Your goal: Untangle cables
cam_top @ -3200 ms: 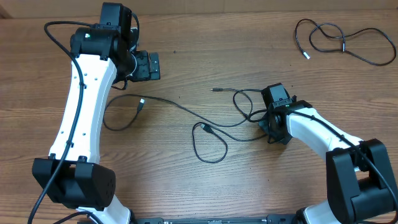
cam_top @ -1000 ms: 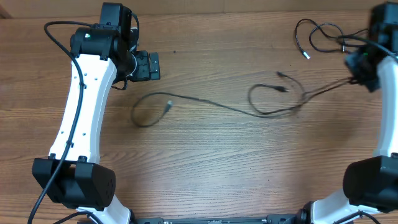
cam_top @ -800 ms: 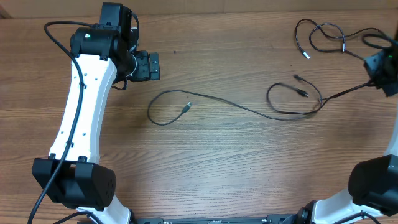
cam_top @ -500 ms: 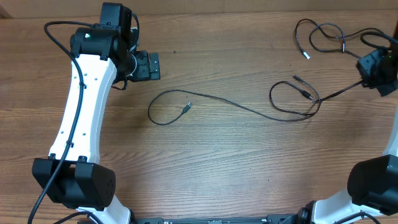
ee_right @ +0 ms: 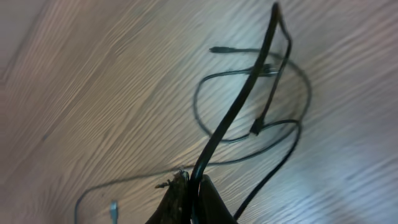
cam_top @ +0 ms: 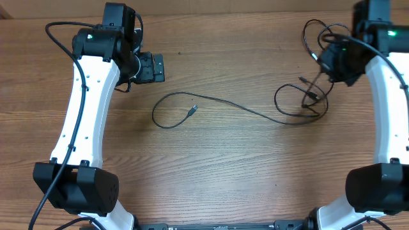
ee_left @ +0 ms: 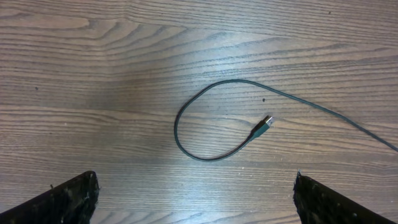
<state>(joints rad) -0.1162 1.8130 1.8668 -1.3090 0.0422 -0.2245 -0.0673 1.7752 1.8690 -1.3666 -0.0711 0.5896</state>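
The right gripper (cam_top: pixel 331 64) is clenched on a thin black cable (cam_top: pixel 238 108) trailing across the wooden table (cam_top: pixel 223 172); the left gripper (cam_top: pixel 153 68), fingers spread wide, hangs beyond the cable's far loop

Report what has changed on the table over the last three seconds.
The right gripper, shut on the cable, hauled it from near the middle of the table to the right edge, then swung back left; the cable's looped plug end slid rightward. The left gripper stayed open, parked at the back.
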